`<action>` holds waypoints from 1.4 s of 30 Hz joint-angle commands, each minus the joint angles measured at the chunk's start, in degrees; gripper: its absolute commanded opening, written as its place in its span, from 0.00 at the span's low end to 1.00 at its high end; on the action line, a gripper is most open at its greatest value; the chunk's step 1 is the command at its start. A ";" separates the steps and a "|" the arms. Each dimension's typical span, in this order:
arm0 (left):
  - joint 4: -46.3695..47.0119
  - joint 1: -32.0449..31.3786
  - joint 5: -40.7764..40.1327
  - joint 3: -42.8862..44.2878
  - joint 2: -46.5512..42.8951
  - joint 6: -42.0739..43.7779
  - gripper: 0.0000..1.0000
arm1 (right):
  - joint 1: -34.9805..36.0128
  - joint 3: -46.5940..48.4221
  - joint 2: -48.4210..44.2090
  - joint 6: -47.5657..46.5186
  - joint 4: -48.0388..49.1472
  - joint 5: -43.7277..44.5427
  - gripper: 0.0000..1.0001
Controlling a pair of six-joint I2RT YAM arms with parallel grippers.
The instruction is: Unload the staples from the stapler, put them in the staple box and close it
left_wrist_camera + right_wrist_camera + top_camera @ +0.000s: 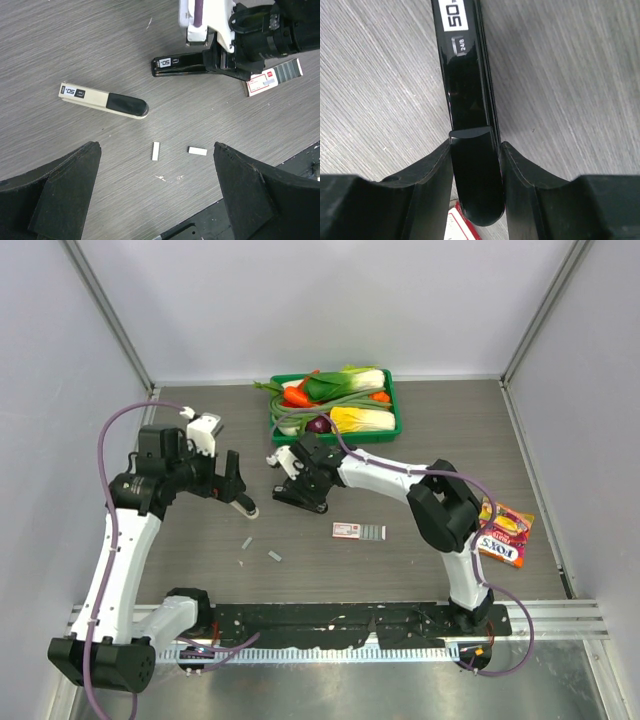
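Observation:
A black stapler (300, 497) lies on the table, and my right gripper (302, 478) is closing on its rear end. In the right wrist view the stapler (467, 75) sits between the fingers (432, 190). A cream stapler with a black end (102, 100) lies to its left. Two short silvery staple strips (155, 151) (197, 150) lie loose on the table; they also show in the top view (246, 542) (274, 556). My left gripper (155, 146) is open and empty, hovering above the table near the strips and the cream stapler.
A red-and-white staple box (358, 531) lies right of the black stapler. A green tray (396, 418) of vegetables stands at the back. A candy bag (505, 532) lies at the right. The black arm mount runs along the near edge.

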 commanded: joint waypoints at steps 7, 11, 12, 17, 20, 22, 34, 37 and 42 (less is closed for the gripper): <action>2.70 0.29 1.11 -1.59 0.05 0.60 1.00 | 1.85 -4.04 -5.29 4.85 6.02 4.92 0.21; 3.58 -0.06 1.02 -2.47 0.49 0.78 1.00 | 1.85 -6.23 -9.60 9.15 10.77 5.36 0.10; 3.84 -0.59 0.50 -2.56 1.10 0.78 1.00 | 1.85 -6.76 -10.74 11.25 11.83 4.93 0.09; 5.86 -10.76 -7.58 -5.37 3.39 0.78 1.00 | 1.93 -15.78 -21.36 23.11 24.82 3.00 0.01; 8.93 -12.72 -8.39 -7.65 4.18 -1.06 1.00 | 2.46 -26.66 -30.21 34.19 39.31 2.46 0.01; 10.78 -12.63 -7.25 -8.71 4.36 -1.60 1.00 | 3.69 -31.09 -33.76 39.80 47.04 3.51 0.01; 14.21 -15.00 7.17 -10.73 3.57 -5.11 1.00 | 11.77 -39.02 -41.16 46.87 53.59 14.75 0.01; 14.30 -16.93 7.44 -11.43 3.39 -4.76 1.00 | 12.39 -39.02 -41.60 47.66 54.81 16.34 0.01; 14.22 -18.87 7.36 -13.54 3.57 -2.23 1.00 | 12.83 -37.97 -41.16 47.75 55.79 17.22 0.01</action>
